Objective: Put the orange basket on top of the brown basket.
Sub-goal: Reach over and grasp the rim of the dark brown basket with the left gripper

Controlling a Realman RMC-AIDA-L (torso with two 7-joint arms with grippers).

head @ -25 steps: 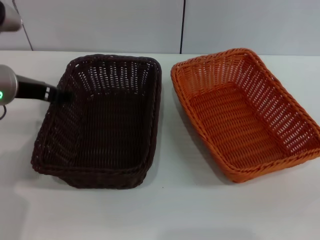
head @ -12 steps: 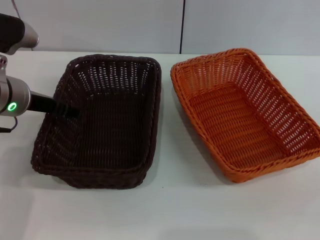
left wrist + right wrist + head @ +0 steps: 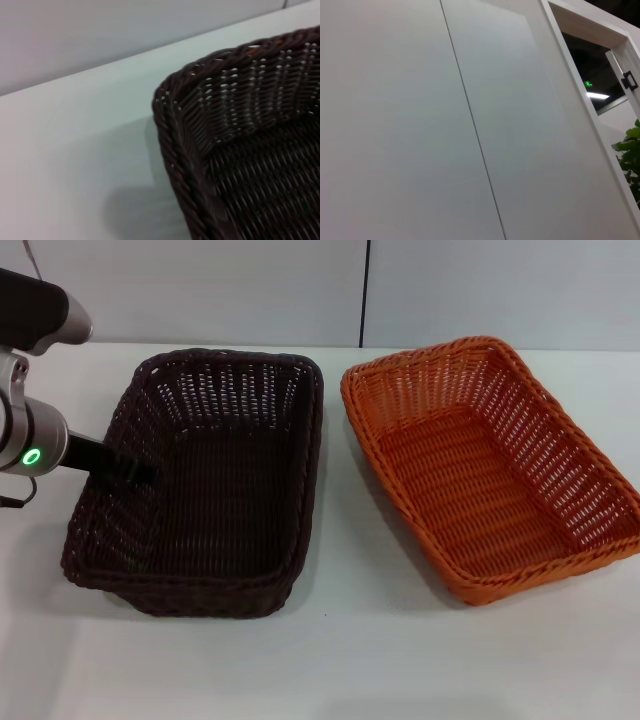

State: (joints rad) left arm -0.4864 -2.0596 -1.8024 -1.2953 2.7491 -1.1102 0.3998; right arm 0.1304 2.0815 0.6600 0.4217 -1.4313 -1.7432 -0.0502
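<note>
1. Your left gripper (image 3: 130, 472) reaches in from the left side of the head view and sits over the left wall of the brown basket (image 3: 205, 485), its dark tip lying against the weave just inside the rim. You cannot tell whether it is released or clenched; the tip blends into the dark wicker.
2. A green light glows on the silver wrist of that arm, outside the basket's left edge.
3. The left wrist view looks down on one rounded corner of the brown basket (image 3: 235, 125), with the braided rim, the open-weave wall and part of the woven floor in sight, and bare white table (image 3: 75, 165) beside it.
4. The brown basket rests flat on the table (image 3: 340, 660), left of centre.
5. The orange basket (image 3: 490, 470) stands on the table to the right of the brown one, near it but apart, with a strip of table between them. It is turned slightly, so its near end swings out toward the right edge.
6. Your right gripper is out of sight; its wrist camera faces a pale panelled wall (image 3: 420, 125) with a doorway at one side.
</note>
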